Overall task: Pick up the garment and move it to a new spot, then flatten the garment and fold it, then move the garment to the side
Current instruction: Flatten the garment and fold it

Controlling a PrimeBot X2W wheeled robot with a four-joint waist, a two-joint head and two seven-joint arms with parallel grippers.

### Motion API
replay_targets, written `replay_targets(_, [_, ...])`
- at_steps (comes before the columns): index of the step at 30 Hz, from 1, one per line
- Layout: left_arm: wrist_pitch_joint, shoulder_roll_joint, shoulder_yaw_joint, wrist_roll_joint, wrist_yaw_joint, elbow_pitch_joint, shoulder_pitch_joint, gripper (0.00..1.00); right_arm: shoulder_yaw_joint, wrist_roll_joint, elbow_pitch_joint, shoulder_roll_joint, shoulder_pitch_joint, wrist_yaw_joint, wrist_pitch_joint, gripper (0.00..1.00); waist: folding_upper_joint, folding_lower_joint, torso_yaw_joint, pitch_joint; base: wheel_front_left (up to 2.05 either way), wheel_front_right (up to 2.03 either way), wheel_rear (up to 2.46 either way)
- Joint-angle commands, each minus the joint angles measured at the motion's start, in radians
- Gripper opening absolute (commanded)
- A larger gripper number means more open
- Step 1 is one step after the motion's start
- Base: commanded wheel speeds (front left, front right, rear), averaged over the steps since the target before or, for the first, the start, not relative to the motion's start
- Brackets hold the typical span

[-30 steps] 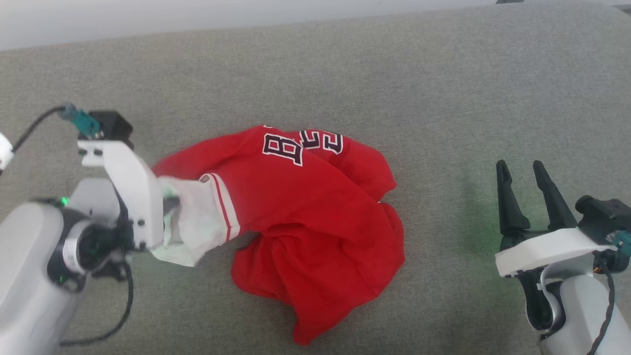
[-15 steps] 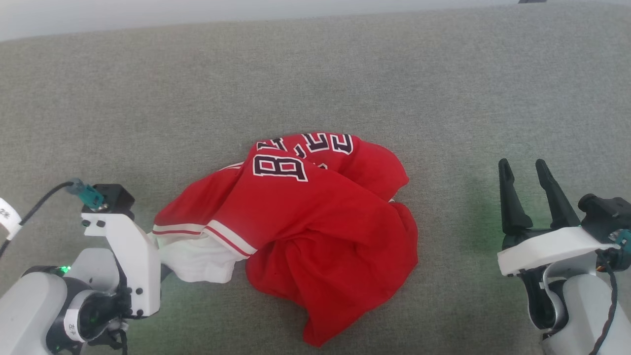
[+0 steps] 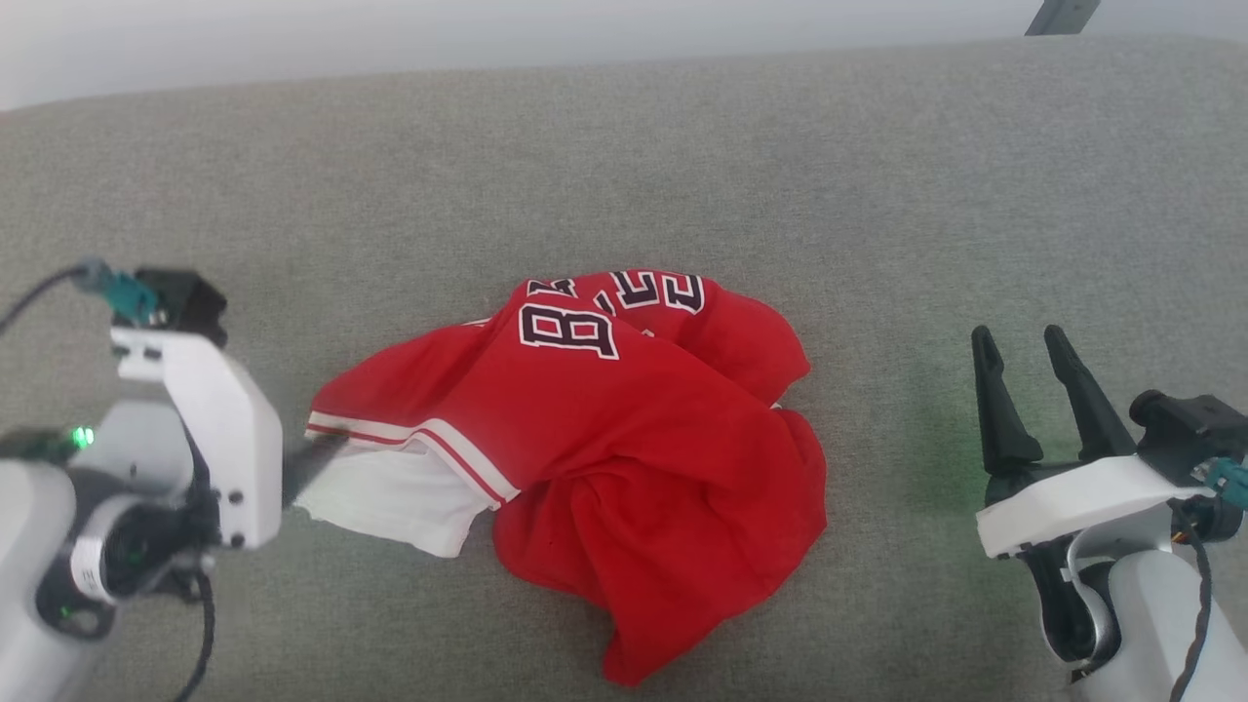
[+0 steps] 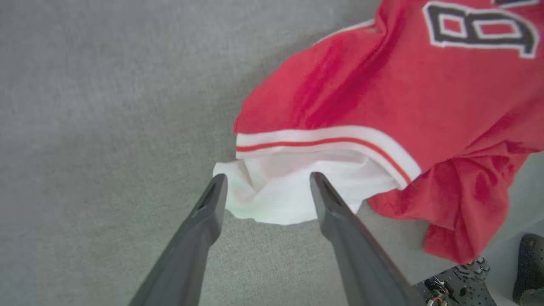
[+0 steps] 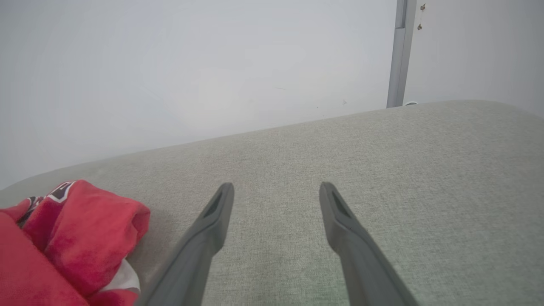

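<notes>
The garment [image 3: 634, 458] lies crumpled in the middle of the grey fabric surface [image 3: 682, 175], red with dark white-outlined letters [image 3: 570, 329] on top. Its white sleeve [image 3: 390, 492] with red-white trim sticks out to the left. My left gripper [image 3: 317, 463] sits at that sleeve, mostly hidden behind its white bracket. In the left wrist view the left gripper [image 4: 267, 182] is open, its tips on either side of the loose sleeve [image 4: 280, 199] lying flat. My right gripper [image 3: 1017, 341] stands open over bare fabric right of the garment [image 5: 63, 238]; the right gripper [image 5: 276, 187] holds nothing.
The grey surface ends at a pale wall [image 3: 390, 39] along the far side. A grey post [image 5: 399, 55] rises behind the far right corner. In the left wrist view the surface's near edge drops to a floor with a dark object [image 4: 529, 267].
My left gripper has opened and let go of the white sleeve. The garment, lifted at its left side a second ago, has dropped onto the surface. The right arm has not moved.
</notes>
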Motion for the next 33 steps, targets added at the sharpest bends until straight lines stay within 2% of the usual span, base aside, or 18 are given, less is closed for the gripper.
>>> replay_targets(1, [0.006, -0.002, -0.007, 0.012, -0.016, -0.012, -0.047, 1.00, 0.003, 0.003, -0.004, -0.001, 0.003, 0.000, 0.006, 1.00, 0.0000, 0.0000, -0.004, -0.004, 0.00, 0.00, 0.00])
replay_targets(8, [-0.018, -0.078, -0.072, 0.063, -0.094, 0.030, -0.197, 1.00, 0.027, 0.004, -0.010, 0.001, -0.008, 0.000, 0.013, 1.00, 0.0000, 0.0000, -0.027, -0.012, 0.00, 0.00, 0.00])
replay_targets(9, [-0.018, -0.078, -0.072, 0.063, -0.094, 0.030, -0.197, 1.00, 0.027, 0.004, -0.010, 0.001, -0.008, 0.000, 0.013, 1.00, 0.0000, 0.0000, -0.027, -0.012, 0.00, 0.00, 0.00])
replay_targets(16, [-0.050, -0.187, -0.151, 0.091, -0.180, 0.157, -0.320, 1.00, 0.051, 0.008, -0.010, 0.005, -0.022, 0.000, 0.014, 1.00, 0.0000, 0.0000, -0.062, -0.005, 0.00, 0.00, 0.00])
replay_targets(21, [-0.020, -0.246, -0.199, 0.109, -0.189, 0.261, -0.383, 1.00, 0.065, 0.012, -0.009, 0.009, -0.032, 0.000, 0.009, 1.00, 0.0000, 0.0000, -0.085, 0.009, 0.00, 0.00, 0.00])
replay_targets(25, [0.031, -0.267, -0.243, 0.123, -0.189, 0.325, -0.403, 1.00, 0.069, 0.015, -0.006, 0.013, -0.037, 0.000, 0.004, 1.00, 0.0000, 0.0000, -0.099, 0.022, 0.00, 0.00, 0.00])
replay_targets(30, [0.031, -0.278, -0.279, 0.129, -0.217, 0.379, -0.400, 1.00, 0.067, 0.020, -0.001, 0.014, -0.043, 0.000, -0.006, 1.00, 0.0000, 0.0000, -0.103, 0.036, 0.00, 0.00, 0.00])
replay_targets(31, [0.025, -0.285, -0.276, 0.116, -0.224, 0.389, -0.397, 0.28, 0.066, 0.021, 0.001, 0.014, -0.045, 0.000, -0.006, 1.00, 0.0000, 0.0000, -0.103, 0.038, 0.00, 0.00, 0.00])
replay_targets(32, [0.025, -0.289, -0.269, 0.105, -0.219, 0.403, -0.393, 0.00, 0.065, 0.021, 0.003, 0.014, -0.046, 0.000, -0.008, 1.00, 0.0000, 0.0000, -0.102, 0.039, 0.00, 0.00, 0.00])
replay_targets(33, [0.026, -0.288, -0.267, 0.103, -0.225, 0.409, -0.392, 0.00, 0.063, 0.021, 0.004, 0.015, -0.048, 0.000, -0.008, 1.00, 0.0000, 0.0000, -0.100, 0.039, 0.00, 0.00, 0.00])
